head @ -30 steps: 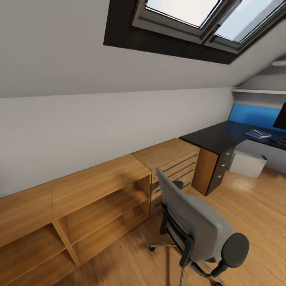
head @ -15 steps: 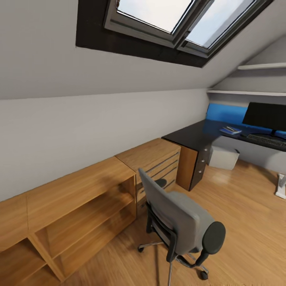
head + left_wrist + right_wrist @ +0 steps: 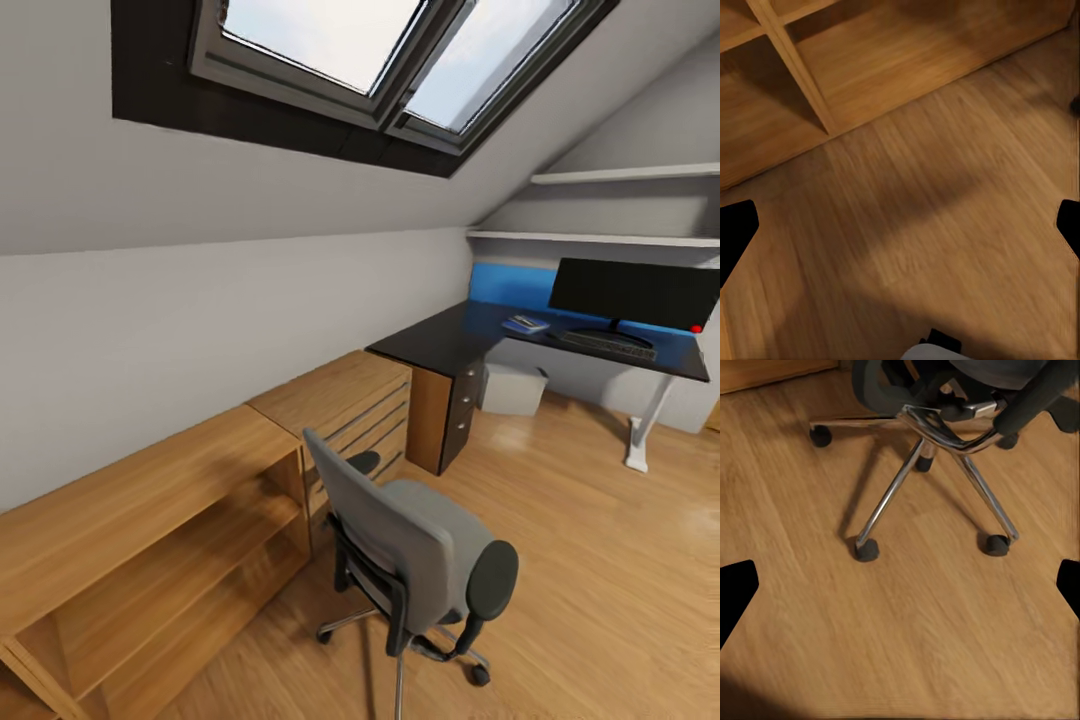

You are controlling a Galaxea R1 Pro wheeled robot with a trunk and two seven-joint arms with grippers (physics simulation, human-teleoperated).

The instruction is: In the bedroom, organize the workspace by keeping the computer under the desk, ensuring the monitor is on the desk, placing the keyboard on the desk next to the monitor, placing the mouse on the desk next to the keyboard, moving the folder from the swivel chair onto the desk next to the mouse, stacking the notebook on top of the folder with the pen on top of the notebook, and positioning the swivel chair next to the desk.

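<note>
Since the chair (image 3: 415, 555) stands well apart from the desk (image 3: 470, 340), where the monitor (image 3: 632, 290) and keyboard (image 3: 607, 345) sit, we judge both grippers spread and empty, free to push it.

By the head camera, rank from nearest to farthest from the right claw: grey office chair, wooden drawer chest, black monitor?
1. Grey padded swivel chair, just ahead of the right gripper.
2. Light wooden drawer chest, beyond the chair, against the wall.
3. Thin black monitor, on the far black desk.
</note>
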